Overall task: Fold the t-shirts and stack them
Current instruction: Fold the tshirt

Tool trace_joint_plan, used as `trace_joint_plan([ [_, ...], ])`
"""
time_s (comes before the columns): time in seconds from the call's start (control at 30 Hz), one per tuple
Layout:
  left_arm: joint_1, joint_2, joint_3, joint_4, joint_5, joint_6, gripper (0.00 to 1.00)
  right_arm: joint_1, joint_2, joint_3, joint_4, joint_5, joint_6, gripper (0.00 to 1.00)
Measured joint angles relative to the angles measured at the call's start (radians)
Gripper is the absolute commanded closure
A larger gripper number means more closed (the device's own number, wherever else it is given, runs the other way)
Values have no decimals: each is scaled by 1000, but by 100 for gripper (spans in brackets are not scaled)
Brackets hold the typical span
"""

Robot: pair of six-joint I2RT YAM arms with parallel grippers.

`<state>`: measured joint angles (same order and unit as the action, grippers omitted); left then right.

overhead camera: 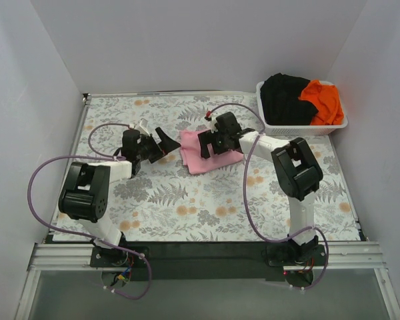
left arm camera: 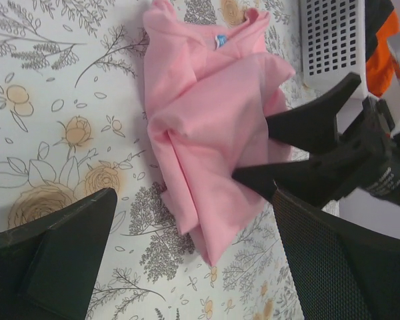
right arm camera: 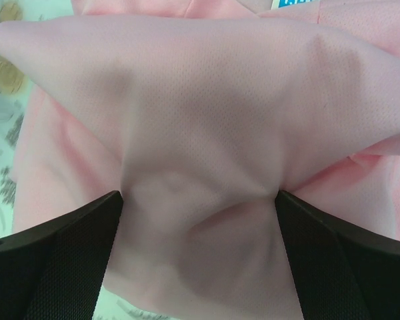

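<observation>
The light pink t-shirt (overhead camera: 197,160) lies crumpled and partly folded on the flowered table, just right of centre. My right gripper (overhead camera: 207,144) is pressed down onto its top; in the right wrist view its jaws (right arm camera: 197,200) stand wide apart with pink cloth (right arm camera: 200,100) bunched between them. My left gripper (overhead camera: 161,142) is open and empty just left of the shirt; in the left wrist view (left arm camera: 193,200) the shirt's near corner (left arm camera: 207,133) points between its fingers. The black t-shirt (overhead camera: 287,100) and the orange t-shirt (overhead camera: 323,100) lie heaped in the basket.
The white lattice basket (overhead camera: 300,127) stands at the back right corner, also in the left wrist view (left arm camera: 333,40). White walls close the table on three sides. The arms' purple cables loop over the near table.
</observation>
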<state>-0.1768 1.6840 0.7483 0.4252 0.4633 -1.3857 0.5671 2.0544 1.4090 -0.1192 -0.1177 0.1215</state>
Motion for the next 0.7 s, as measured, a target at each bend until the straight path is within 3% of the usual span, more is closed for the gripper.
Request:
trace_joint_plan([
  [0.3,-23,-3,-122,90,37,-78,3,65,-163,-233,65,-16,71,12],
  [0.7,-108,-58,-229,132,-13,-115,3,73,-171,-253,97,-16,123,14],
])
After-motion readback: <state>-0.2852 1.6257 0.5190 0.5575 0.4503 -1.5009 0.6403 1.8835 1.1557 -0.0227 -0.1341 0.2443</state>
